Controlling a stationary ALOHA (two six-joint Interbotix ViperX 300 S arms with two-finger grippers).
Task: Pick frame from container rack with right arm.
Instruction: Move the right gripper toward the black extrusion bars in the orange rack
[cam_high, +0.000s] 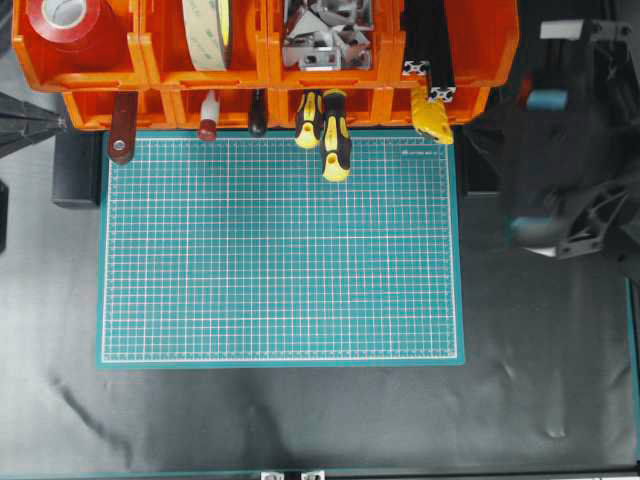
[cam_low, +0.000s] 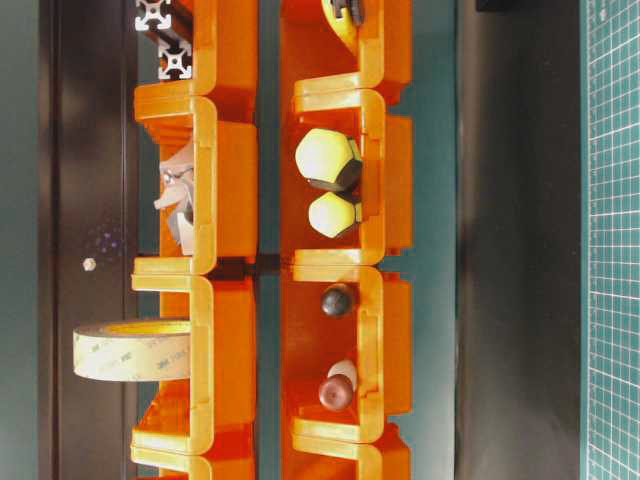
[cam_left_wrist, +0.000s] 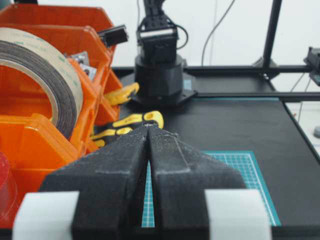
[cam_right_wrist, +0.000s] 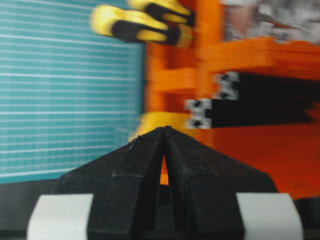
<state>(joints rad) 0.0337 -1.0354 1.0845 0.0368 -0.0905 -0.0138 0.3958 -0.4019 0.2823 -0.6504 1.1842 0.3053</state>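
Two black frame bars (cam_high: 430, 50) lie in the top right bin of the orange container rack (cam_high: 260, 75), their silvery slotted ends poking over the bin's front. In the right wrist view those ends (cam_right_wrist: 200, 112) sit just above and right of my right gripper (cam_right_wrist: 164, 129), which is shut and empty, a short way in front of the rack. The picture is blurred by motion. The right arm (cam_high: 575, 190) is a dark smear right of the mat. My left gripper (cam_left_wrist: 149, 126) is shut on nothing, high beside the rack's left end. The table-level view shows the frame ends (cam_low: 165, 40) at the top.
Yellow-and-black screwdrivers (cam_high: 335, 140) hang out of the lower bins over the green mat (cam_high: 280, 260). A yellow tool (cam_high: 432, 120) sticks out right below the frame ends. Tape rolls (cam_high: 205, 30), red tape (cam_high: 65, 20) and metal brackets (cam_high: 325, 35) fill other bins.
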